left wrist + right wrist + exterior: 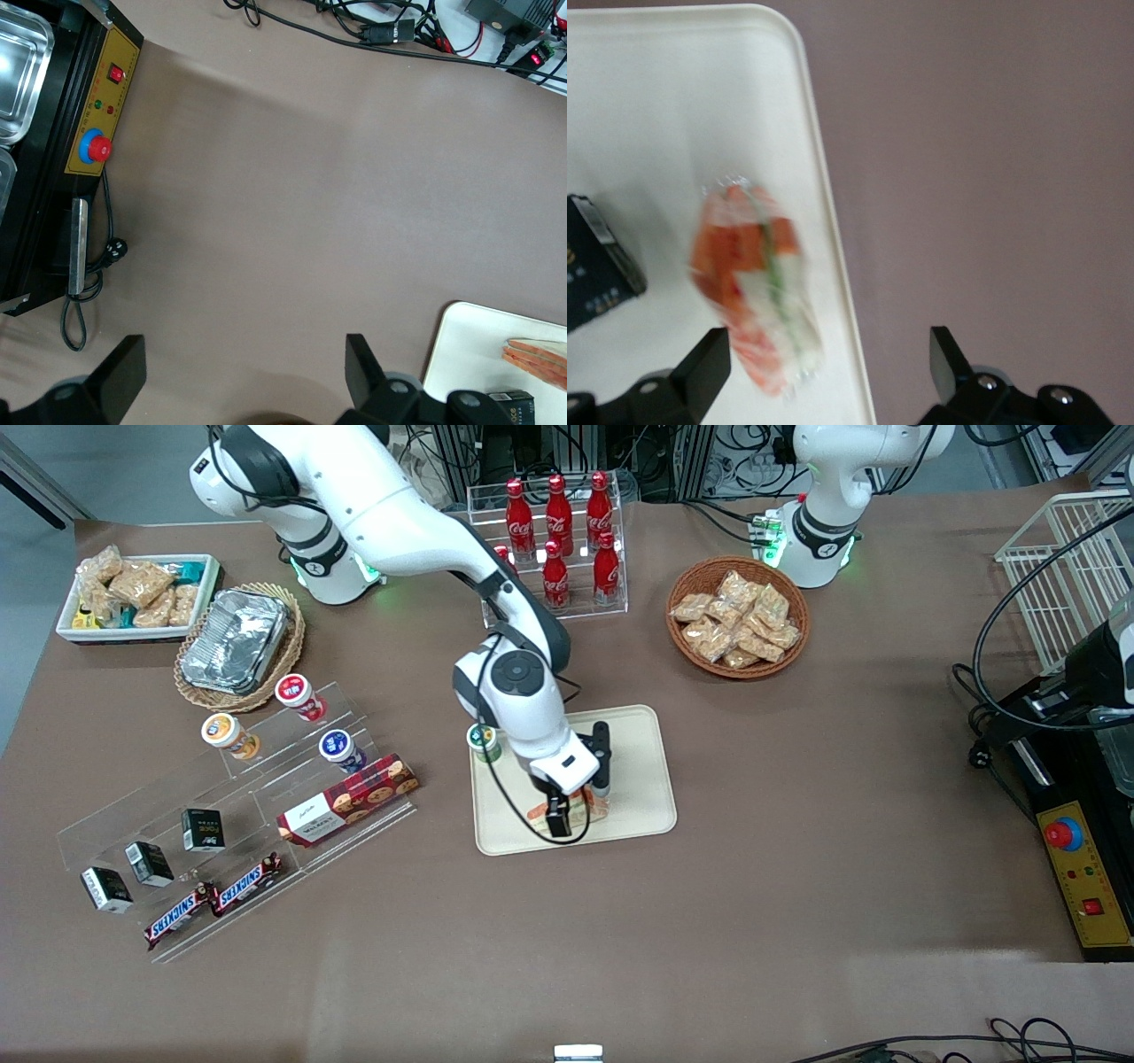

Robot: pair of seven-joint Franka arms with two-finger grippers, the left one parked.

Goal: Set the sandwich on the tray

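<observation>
Toward the working arm's end of the table I see a red biscuit box (348,798) on a clear rack. A small green-lidded cup (484,742) stands at the tray's (640,797) edge. The gripper (576,808) hangs just above the tray, and the arm hides part of the sandwich (596,807) in the front view. The right wrist view shows more: the sandwich (755,283) lies on the tray (673,106) near its rim, beside a small dark box (598,266), and the fingers (700,365) are spread wide, holding nothing.
</observation>
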